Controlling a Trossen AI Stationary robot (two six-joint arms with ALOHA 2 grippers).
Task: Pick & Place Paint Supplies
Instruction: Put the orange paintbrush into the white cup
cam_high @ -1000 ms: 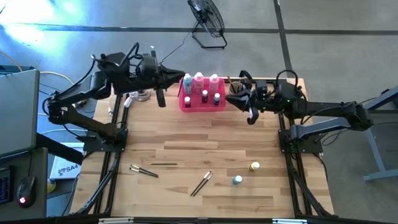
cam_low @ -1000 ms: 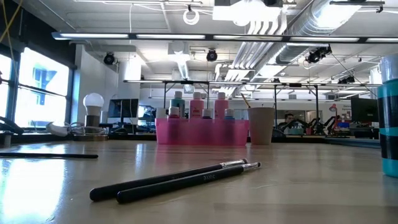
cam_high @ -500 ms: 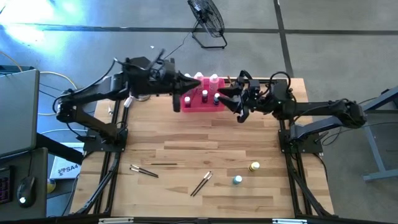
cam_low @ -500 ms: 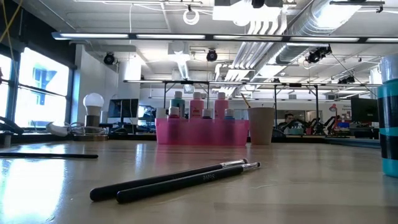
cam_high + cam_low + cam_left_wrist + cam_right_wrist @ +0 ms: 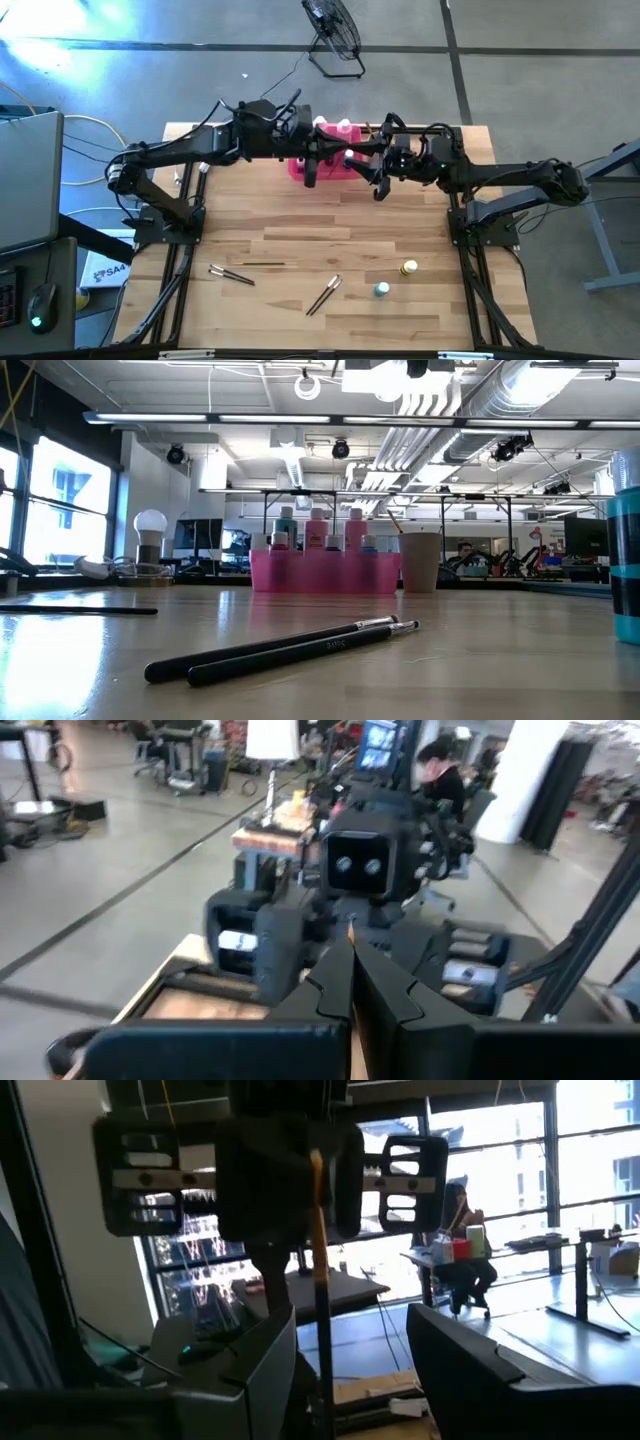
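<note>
In front of the bright pink rectangular tray [image 5: 300,166] we see thin black paintbrushes [image 5: 323,295] and two tiny bottles [image 5: 409,268] lying on the wooden table [image 5: 300,230]. The tray holds white-capped bottles [image 5: 319,528]. Above it, the left gripper [image 5: 312,168] is clenched, the right gripper [image 5: 372,166] released. A pale beige cup [image 5: 419,560] stands beside the tray.
</note>
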